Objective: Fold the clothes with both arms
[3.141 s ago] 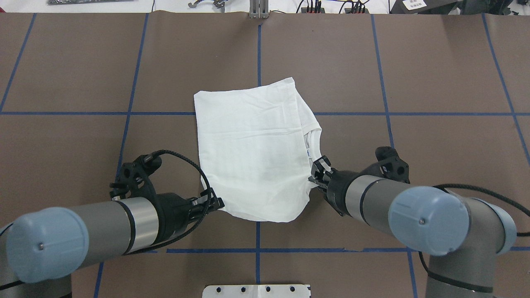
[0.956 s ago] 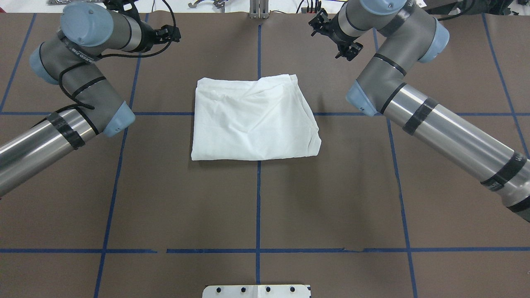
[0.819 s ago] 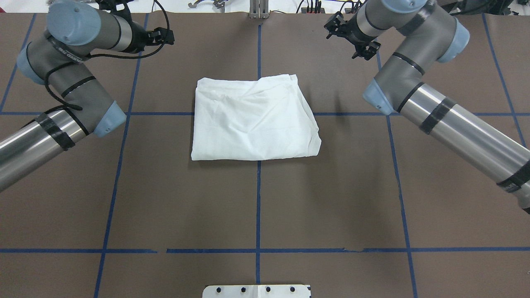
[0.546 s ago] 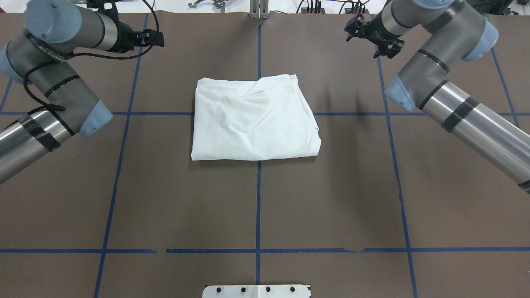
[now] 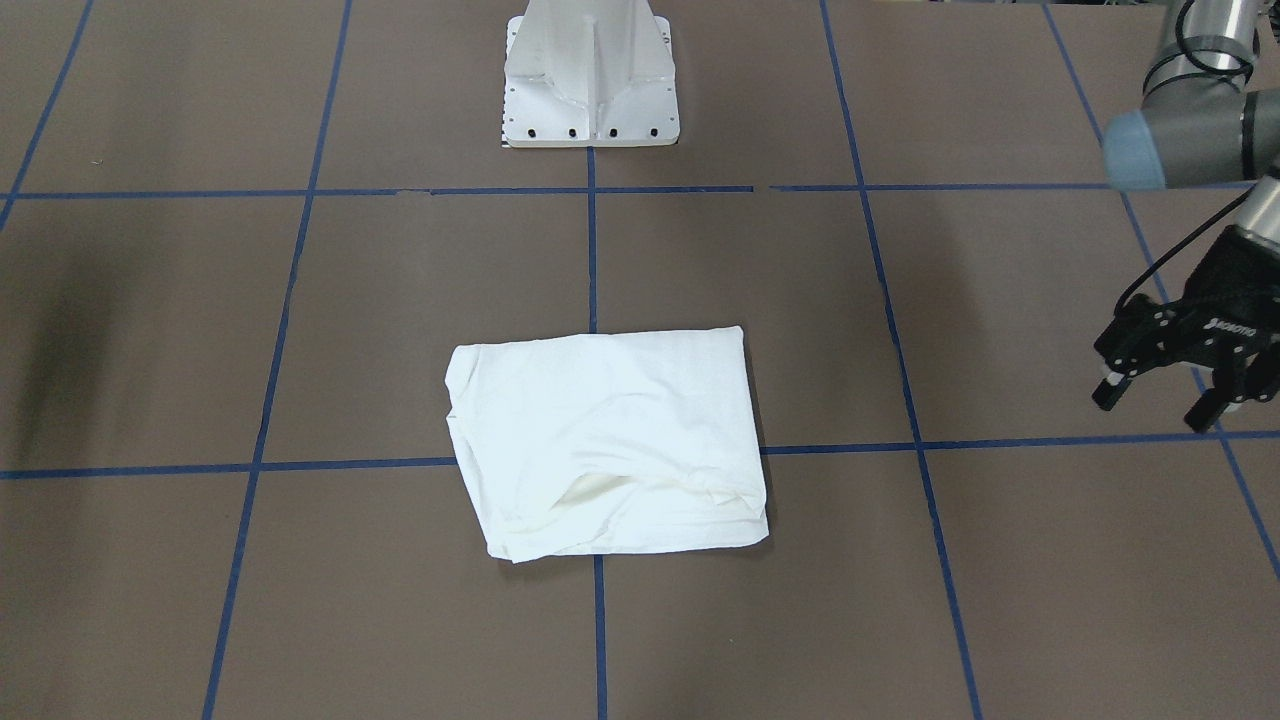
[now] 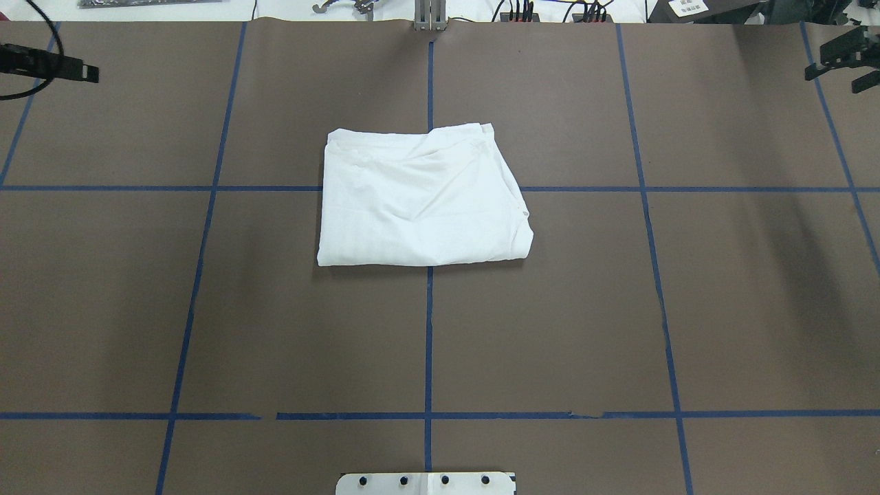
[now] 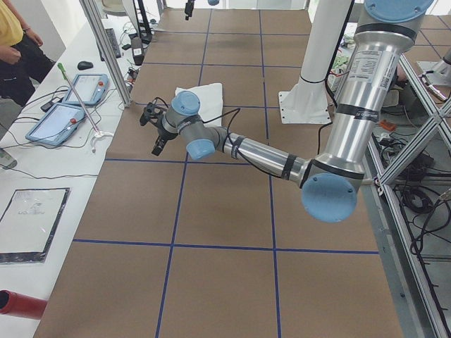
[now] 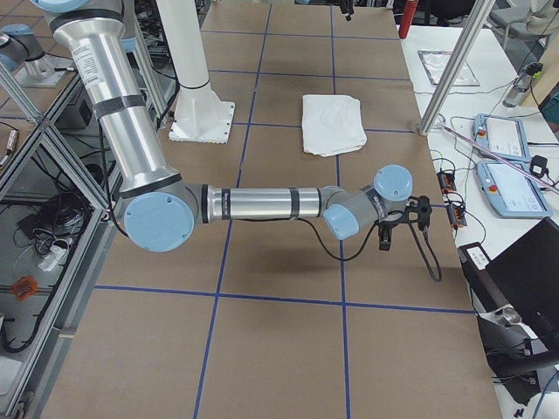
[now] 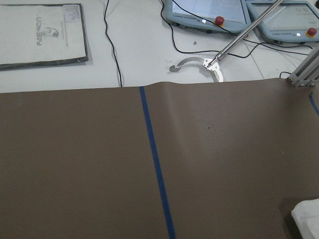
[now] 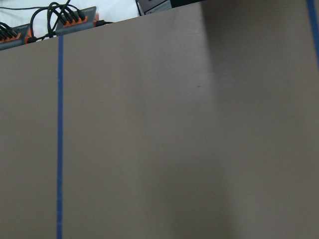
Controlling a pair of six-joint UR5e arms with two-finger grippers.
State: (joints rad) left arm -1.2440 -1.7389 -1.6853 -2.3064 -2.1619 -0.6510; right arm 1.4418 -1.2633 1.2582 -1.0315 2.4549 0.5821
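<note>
The white shirt (image 6: 423, 199) lies folded into a rough rectangle at the middle of the brown table, with no print or collar showing; it also shows in the front view (image 5: 600, 445). My left gripper (image 5: 1155, 400) is open and empty, far out at the table's left side, and shows at the overhead view's left edge (image 6: 86, 71). My right gripper (image 6: 835, 72) is open and empty at the far right edge. Both are well clear of the shirt. A corner of the shirt (image 9: 306, 219) shows in the left wrist view.
The white pedestal base (image 5: 590, 90) stands on the robot's side of the shirt. Blue tape lines (image 6: 429, 344) grid the table. Beyond the far edge, a bench holds teach pendants (image 9: 209, 10), cables and a metal hook (image 9: 199, 67). An operator (image 7: 17, 42) stands by it.
Both arms have swung outward from the far middle to the table's left and right edges. Three seconds ago the grippers were at the shirt's near edge; it now lies folded over and still.
</note>
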